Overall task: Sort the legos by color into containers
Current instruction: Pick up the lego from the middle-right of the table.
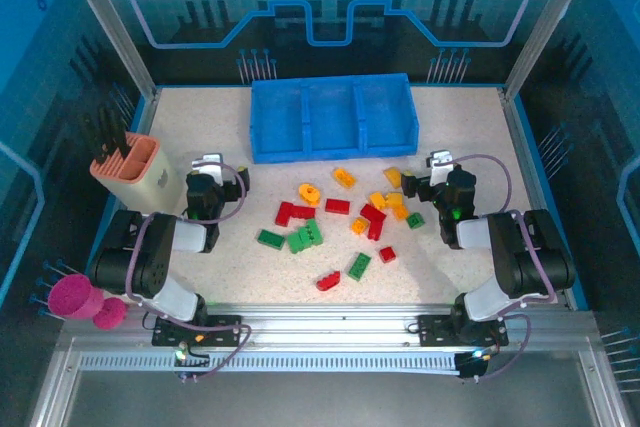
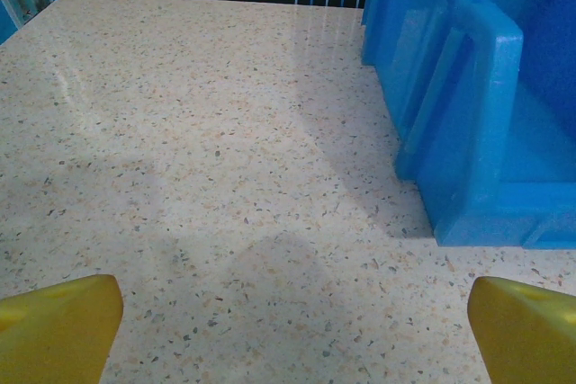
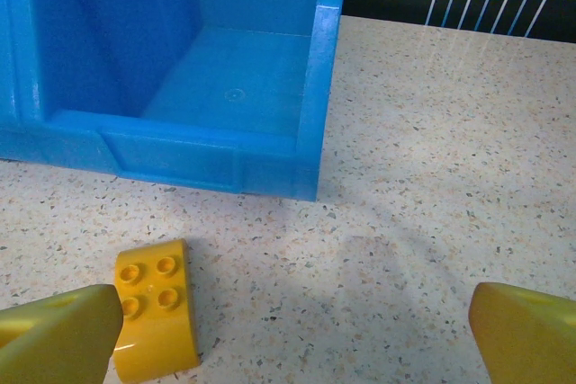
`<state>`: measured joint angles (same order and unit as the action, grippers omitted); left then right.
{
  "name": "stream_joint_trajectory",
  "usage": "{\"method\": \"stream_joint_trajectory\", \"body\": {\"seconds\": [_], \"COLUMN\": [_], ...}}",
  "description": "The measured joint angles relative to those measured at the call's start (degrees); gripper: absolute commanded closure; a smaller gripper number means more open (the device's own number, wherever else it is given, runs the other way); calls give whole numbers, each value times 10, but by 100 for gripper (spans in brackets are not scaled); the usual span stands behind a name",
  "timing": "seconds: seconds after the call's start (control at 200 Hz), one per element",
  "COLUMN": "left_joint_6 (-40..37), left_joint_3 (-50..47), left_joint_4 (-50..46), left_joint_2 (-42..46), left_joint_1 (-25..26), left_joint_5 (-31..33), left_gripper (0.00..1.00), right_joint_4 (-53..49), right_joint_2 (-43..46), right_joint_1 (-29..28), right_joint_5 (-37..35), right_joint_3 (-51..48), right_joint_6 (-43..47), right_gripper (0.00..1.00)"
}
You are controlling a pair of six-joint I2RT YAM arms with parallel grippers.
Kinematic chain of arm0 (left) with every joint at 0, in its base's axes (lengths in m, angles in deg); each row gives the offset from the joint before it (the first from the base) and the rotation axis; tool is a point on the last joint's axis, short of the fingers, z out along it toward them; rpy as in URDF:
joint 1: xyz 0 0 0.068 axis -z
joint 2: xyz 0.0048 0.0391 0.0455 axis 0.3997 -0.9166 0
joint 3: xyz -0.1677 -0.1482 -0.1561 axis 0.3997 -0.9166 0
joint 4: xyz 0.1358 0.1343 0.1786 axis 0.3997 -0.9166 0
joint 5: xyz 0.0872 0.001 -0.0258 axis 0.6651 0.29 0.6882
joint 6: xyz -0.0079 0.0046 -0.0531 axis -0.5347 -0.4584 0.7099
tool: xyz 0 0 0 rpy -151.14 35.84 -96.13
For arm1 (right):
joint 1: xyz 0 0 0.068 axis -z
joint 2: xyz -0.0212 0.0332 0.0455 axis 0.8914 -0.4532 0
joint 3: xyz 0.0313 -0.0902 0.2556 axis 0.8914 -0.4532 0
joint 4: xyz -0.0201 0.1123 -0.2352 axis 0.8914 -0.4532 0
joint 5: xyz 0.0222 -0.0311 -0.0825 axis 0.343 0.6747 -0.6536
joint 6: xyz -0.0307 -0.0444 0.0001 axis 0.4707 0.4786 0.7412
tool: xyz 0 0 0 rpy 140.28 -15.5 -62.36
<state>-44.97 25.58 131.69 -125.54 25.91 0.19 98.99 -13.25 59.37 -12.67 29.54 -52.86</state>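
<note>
Several red, green and orange-yellow legos (image 1: 340,222) lie scattered on the speckled table in front of the blue tray (image 1: 330,142) that holds the three containers. All three compartments look bare. My left gripper (image 1: 208,165) hangs open left of the pile, its yellow fingers (image 2: 56,328) wide apart over bare table (image 2: 225,177), with the tray's left corner (image 2: 468,132) ahead to the right. My right gripper (image 1: 440,162) is open too, right of the pile. A yellow four-stud brick (image 3: 155,308) lies just inside its left finger (image 3: 56,339), in front of the tray's right compartment (image 3: 319,87).
A peach-and-cream tool holder (image 1: 135,169) stands at the left edge of the table. Pink round objects (image 1: 80,299) sit off the table's near left corner. Frame posts and blue walls enclose the table on three sides.
</note>
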Motion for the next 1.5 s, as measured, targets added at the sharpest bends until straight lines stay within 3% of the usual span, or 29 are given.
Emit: {"method": "stream_joint_trajectory", "body": {"seconds": [0.33, 0.681, 0.896, 1.041, 1.156, 1.326, 1.501], "left_joint_6": [0, 0, 0, 3, -2, -14, -14], "left_joint_3": [0, 0, 0, 66, 252, 516, 592], "left_joint_4": [0, 0, -7, -223, -428, -629, -788], "left_joint_2": [0, 0, 4, 129, 237, 266, 266], "left_joint_1": [0, 0, -14, -10, -5, -2, 8], "left_joint_5": [0, 0, -25, -3, 1, -35, -85], "left_gripper": [0, 1, 1, 1, 1, 1, 1], "right_joint_4": [-30, -388, -538, -631, -688, -748, -787], "right_joint_2": [6, 183, 201, 150, 98, -5, -102], "right_joint_1": [0, -45, -53, -68, -76, -79, -79], "right_joint_5": [-9, -46, -34, -29, -22, -11, -12], "right_joint_3": [8, 216, 292, 317, 346, 401, 454], "right_joint_6": [0, -28, -99, -118, -118, -108, -97], "right_gripper": [0, 0, 0, 0, 2, 8, 11]}}
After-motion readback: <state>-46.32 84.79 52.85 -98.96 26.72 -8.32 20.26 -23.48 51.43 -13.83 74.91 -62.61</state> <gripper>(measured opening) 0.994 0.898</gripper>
